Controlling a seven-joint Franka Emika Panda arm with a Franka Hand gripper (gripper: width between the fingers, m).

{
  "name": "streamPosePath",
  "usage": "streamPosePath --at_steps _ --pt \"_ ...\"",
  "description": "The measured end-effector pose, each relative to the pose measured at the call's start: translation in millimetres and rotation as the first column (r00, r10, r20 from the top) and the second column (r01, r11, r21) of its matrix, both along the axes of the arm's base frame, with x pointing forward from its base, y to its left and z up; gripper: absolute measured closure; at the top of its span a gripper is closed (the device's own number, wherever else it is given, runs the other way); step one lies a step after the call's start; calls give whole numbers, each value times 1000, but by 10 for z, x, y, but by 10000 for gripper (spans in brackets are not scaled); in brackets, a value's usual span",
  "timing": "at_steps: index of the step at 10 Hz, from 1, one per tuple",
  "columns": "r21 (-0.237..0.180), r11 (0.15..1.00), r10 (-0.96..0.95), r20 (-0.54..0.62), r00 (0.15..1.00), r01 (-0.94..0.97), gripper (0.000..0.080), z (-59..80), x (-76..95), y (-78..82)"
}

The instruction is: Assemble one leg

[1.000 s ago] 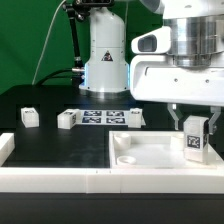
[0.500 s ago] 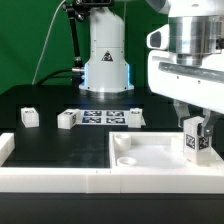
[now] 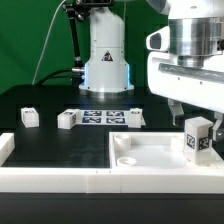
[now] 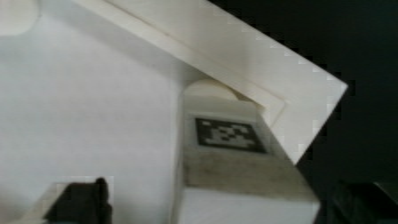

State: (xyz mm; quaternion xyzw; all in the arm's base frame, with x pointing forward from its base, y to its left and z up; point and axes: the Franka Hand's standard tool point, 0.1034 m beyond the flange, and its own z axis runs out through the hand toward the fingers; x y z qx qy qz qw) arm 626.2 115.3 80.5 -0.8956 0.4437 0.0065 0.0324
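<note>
One leg (image 3: 198, 137), a white oblong block with a black-and-white tag, stands upright in the near right corner of the large flat white square piece (image 3: 150, 152). In the wrist view the leg (image 4: 240, 140) sits against that piece's raised rim corner. My gripper (image 3: 196, 114) hangs right over the leg's top. In the wrist view my gripper (image 4: 222, 205) straddles the leg with the jaws open: one dark finger (image 4: 75, 200) stands well clear of it, and the other is close beside it.
Three more legs (image 3: 29, 116), (image 3: 67, 119), (image 3: 135, 118) lie on the black table around the marker board (image 3: 100, 117). The robot base (image 3: 105, 60) stands behind. A white rail (image 3: 12, 148) borders the exterior view's left front.
The fingers were closed on the leg and have spread apart. The gripper body has turned slightly in place. The leg has stayed upright in the corner.
</note>
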Motion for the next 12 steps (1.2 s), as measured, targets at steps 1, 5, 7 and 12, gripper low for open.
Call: streamPosePath --at_steps 1,5,7,12 --pt "-1 992 129 6 992 -129 157 -2 -9 33" --pt "-19 811 586 32 810 -585 150 -14 -12 25" --pt "-28 661 750 41 660 -750 150 -13 -21 74" --pt "-35 374 927 36 373 -927 163 12 -8 15"
